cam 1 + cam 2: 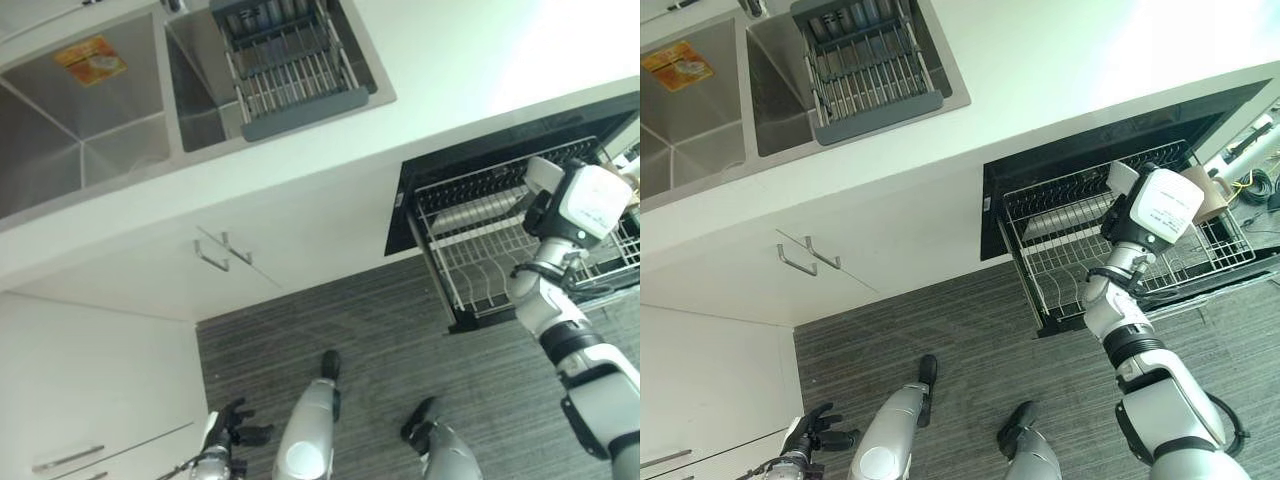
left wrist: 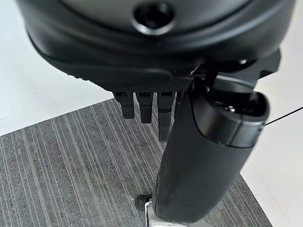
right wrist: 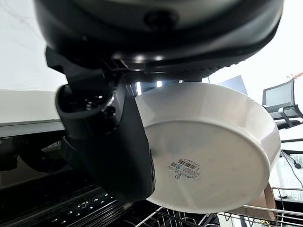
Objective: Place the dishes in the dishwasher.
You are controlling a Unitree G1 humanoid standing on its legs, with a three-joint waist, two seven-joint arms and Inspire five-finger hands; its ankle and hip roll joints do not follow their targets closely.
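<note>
A white dish (image 3: 213,156) with a barcode sticker on its underside is pinched in my right hand (image 3: 113,142); the thumb lies against its base, and the fingers are hidden behind its rim. The hand and dish hang just above the pulled-out wire rack (image 1: 480,250) of the open dishwasher (image 1: 1040,170), which is set under the white counter. In the eye views my right forearm reaches over the rack's right half. My left hand (image 1: 228,432) hangs low over the carpet by the cabinet, fingers (image 2: 144,106) straight and holding nothing.
A double steel sink (image 1: 110,120) is set in the counter, with a grey drainer basket (image 1: 290,70) over its right basin. White cabinet doors with bar handles (image 1: 225,250) stand left of the dishwasher. Striped grey carpet (image 1: 380,340) lies in front.
</note>
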